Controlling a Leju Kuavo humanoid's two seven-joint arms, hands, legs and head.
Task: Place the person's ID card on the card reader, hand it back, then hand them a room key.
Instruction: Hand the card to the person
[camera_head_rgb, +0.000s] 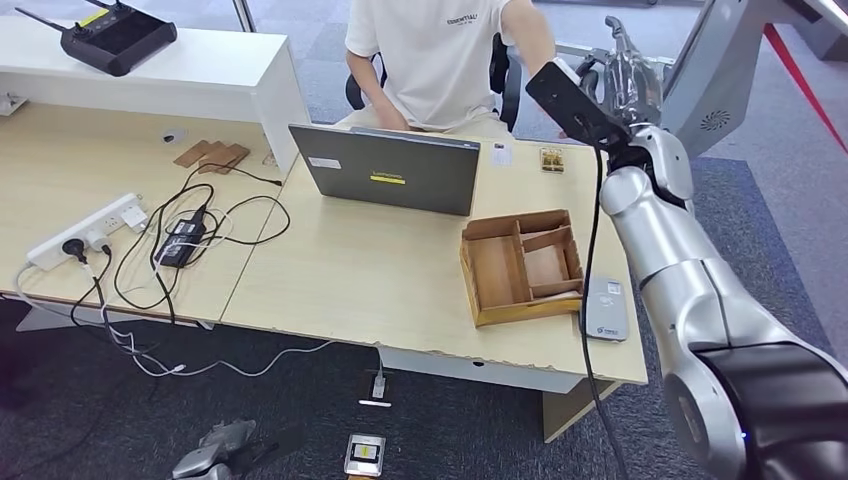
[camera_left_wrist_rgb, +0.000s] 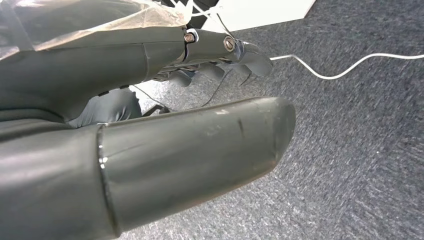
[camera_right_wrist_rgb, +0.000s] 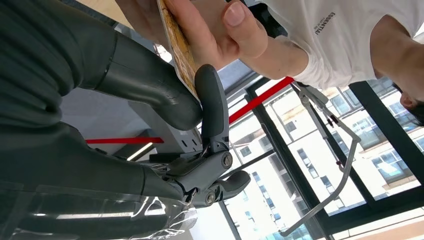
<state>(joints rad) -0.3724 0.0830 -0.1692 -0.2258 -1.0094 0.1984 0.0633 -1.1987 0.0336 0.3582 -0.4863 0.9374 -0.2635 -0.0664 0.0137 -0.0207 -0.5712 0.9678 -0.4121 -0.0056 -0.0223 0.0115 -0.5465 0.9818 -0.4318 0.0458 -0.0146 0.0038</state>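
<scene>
Right wrist view shows the right hand pinching a card at upper centre, the person's hand gripping it too: a handover, which stage I cannot tell.

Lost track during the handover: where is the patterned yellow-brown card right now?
In the right wrist view, the patterned yellow-brown card is pinched between the right hand's thumb and finger, with the person's hand also gripping it.
</scene>
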